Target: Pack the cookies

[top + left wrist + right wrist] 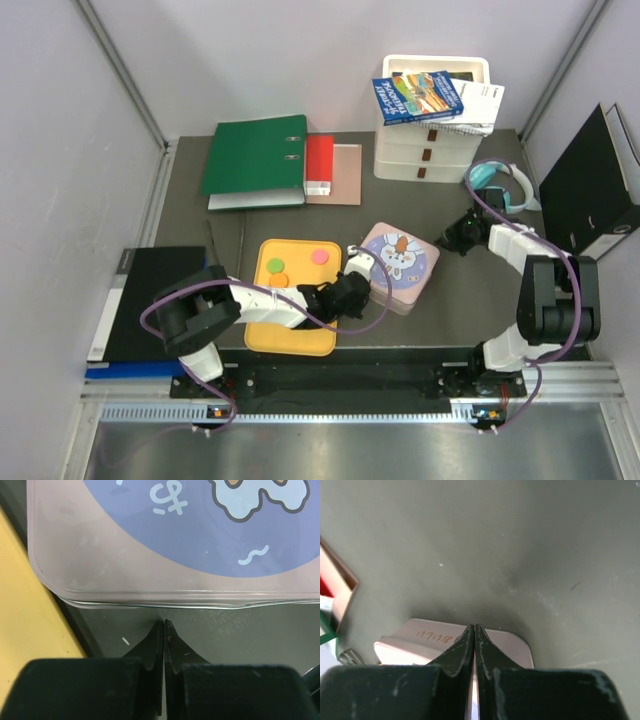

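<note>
Three cookies lie on the yellow tray (290,330): an orange cookie (275,266), a green cookie (279,281) and a pink cookie (320,256). Just right of the tray sits a pink tin (405,270) with a bunny lid, closed. My left gripper (362,288) is shut and empty, its tips just short of the tin's near edge. In the left wrist view the left gripper (164,622) points at the tin (150,555), with the tray (25,630) at the left. My right gripper (450,240) hovers right of the tin. The right gripper (472,626) is shut above a corner of the tin (420,637).
A green binder (255,155) and a red book (319,165) lie at the back. A white drawer unit (430,140) carries books. Teal headphones (497,190) and a black binder (590,185) are at the right. A black folder (150,300) lies at the left.
</note>
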Tool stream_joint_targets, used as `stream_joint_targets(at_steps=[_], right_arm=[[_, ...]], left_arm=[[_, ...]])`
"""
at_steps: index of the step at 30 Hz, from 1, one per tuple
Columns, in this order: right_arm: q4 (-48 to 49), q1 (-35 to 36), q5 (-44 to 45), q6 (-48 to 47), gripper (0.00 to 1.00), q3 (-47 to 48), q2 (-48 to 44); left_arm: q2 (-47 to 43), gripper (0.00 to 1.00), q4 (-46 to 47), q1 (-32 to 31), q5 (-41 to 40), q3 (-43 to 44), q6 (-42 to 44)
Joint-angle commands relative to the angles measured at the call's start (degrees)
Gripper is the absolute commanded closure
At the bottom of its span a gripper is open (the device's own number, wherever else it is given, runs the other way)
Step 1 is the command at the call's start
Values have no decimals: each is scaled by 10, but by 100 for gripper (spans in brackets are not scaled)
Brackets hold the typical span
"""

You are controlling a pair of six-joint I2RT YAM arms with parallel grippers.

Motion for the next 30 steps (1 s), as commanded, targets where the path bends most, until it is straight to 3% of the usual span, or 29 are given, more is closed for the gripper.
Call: stream_joint_targets(at_steps=[1, 12, 30], right_arm=[[25, -3, -28, -2, 100, 20, 37], [51, -3, -109, -20, 100, -53, 24], [-9, -3, -137, -43, 100, -142, -87]], left_arm=[[-15, 100, 4, 3, 0, 1, -11], [16, 100, -8, 37, 27, 36, -16], [73, 100, -24, 92, 76, 93, -9]])
